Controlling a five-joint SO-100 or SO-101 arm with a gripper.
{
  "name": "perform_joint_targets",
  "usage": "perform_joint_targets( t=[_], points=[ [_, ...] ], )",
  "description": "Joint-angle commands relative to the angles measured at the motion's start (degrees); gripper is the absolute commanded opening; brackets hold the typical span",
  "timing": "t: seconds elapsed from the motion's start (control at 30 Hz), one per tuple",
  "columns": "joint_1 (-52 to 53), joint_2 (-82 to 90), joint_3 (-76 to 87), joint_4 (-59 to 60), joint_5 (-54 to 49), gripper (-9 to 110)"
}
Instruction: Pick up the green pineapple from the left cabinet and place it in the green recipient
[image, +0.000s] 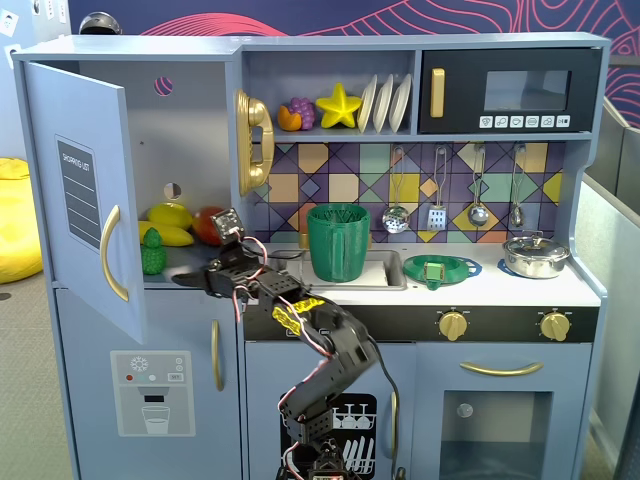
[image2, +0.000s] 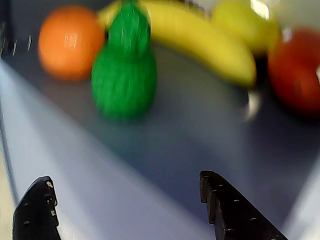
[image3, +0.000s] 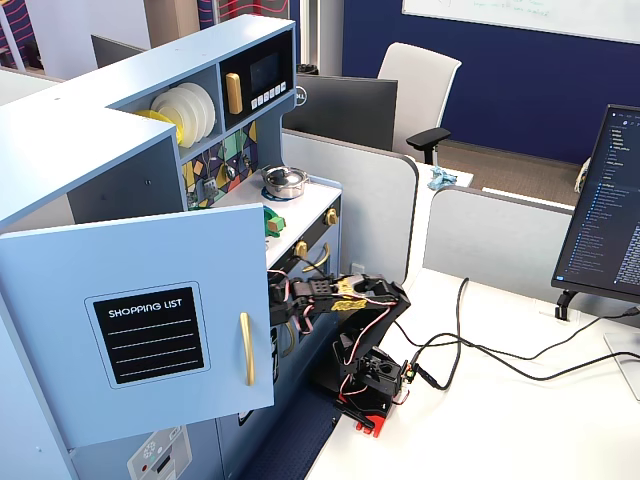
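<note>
The hand (image2: 125, 210) is spread wide, short of the pineapple (image2: 123, 75). It should be centred leftward, then closed around the bumpy body.

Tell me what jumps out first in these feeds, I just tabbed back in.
The left cabinet stands wide open, its shopping-list door swung toward the camera. On its shelf the green pineapple stands upright in front of a yellow banana, with an orange fruit to its left in the wrist view. The tool is open just short of it; the green recipient waits by the sink.
</note>
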Motion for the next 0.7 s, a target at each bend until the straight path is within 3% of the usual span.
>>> perform_joint_targets(
  t=[0.0, 0.47, 0.67],
  points=[
    [-0.26, -4.31, -6.77, -7.29, 2.29, 30],
    [-2.02, -16.08, -13.54, -16.52, 6.06, 36],
    [-1.93, -20.92, -16.79, -19.07, 7.91, 43]
  ],
)
